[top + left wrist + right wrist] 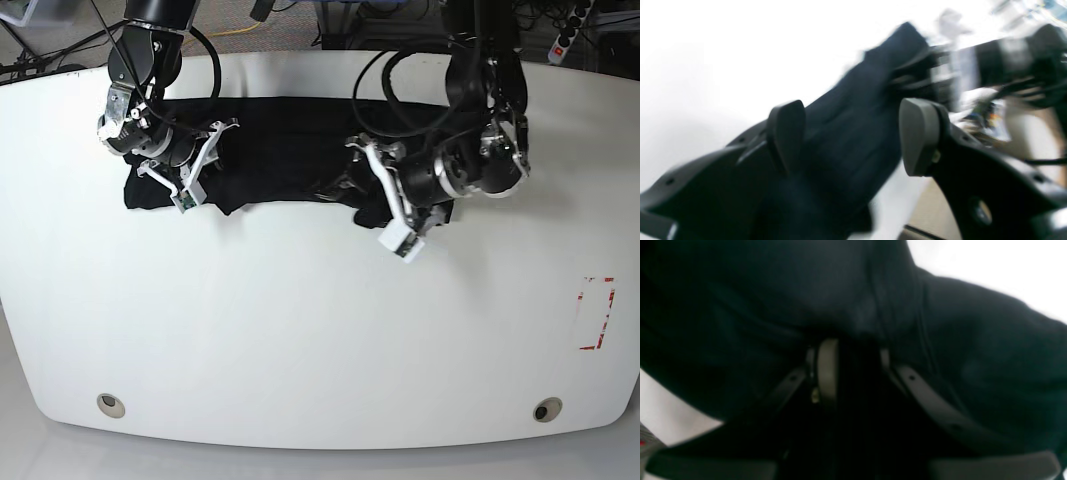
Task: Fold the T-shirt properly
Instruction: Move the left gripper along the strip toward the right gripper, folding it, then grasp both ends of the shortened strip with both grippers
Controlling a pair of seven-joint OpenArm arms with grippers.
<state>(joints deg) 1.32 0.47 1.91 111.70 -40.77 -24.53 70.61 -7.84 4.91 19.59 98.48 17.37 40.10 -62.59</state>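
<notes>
The black T-shirt [280, 150] lies bunched in a long band across the far part of the white table [320, 330]. My right gripper [185, 165] is at the band's left end. In the right wrist view the gripper [855, 363] has its pads close together with dark T-shirt fabric [973, 340] lying beneath them. My left gripper [370, 190] is at the band's right end. In the blurred left wrist view the gripper [853, 133] has its fingers wide apart with the T-shirt [873, 66] running between them.
A red tape rectangle [597, 312] marks the table's right side. Two round holes [112, 404] [546, 409] sit near the front edge. Cables and a power strip [570, 30] lie on the floor behind the table.
</notes>
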